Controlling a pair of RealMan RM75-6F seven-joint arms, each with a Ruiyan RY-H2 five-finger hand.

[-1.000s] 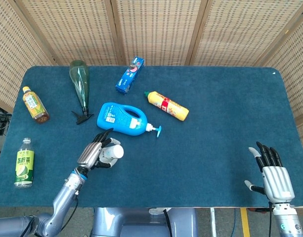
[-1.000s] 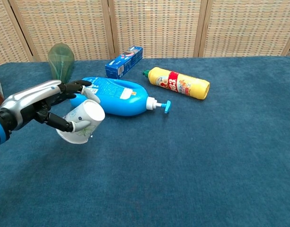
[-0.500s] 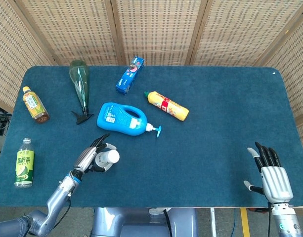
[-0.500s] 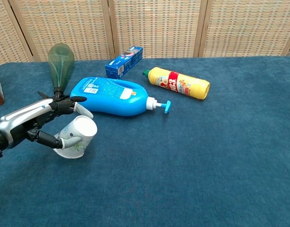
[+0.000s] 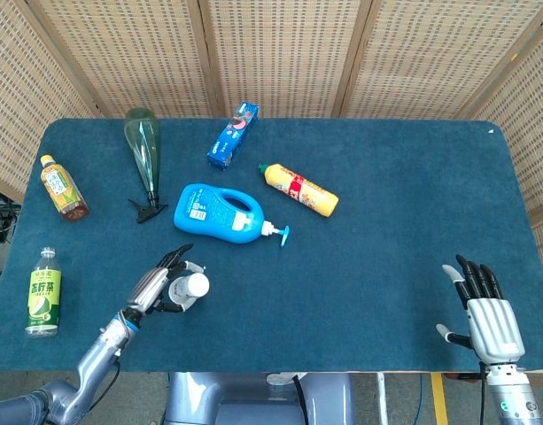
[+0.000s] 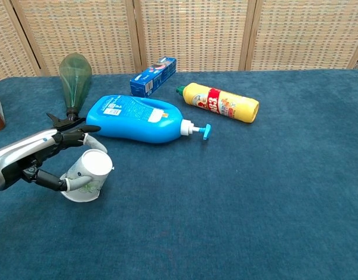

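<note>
My left hand (image 5: 158,285) (image 6: 45,157) holds a white paper cup (image 5: 190,288) (image 6: 87,175) with a green print, tilted, its lower edge on or just above the blue cloth in front of the blue pump bottle (image 5: 218,213) (image 6: 138,118). The fingers wrap around the cup's side. My right hand (image 5: 486,314) is open near the table's front right edge, fingers spread, holding nothing; it does not show in the chest view.
A yellow bottle (image 5: 298,189) (image 6: 219,101) lies beyond the pump bottle. A blue box (image 5: 233,135) (image 6: 153,76) and a green glass bottle (image 5: 143,152) (image 6: 72,79) lie at the back left. Two drink bottles (image 5: 63,188) (image 5: 42,293) lie at the left edge.
My left hand has drawn back toward the front edge and lowered, carrying the cup away from the pump bottle. The right hand has barely moved.
</note>
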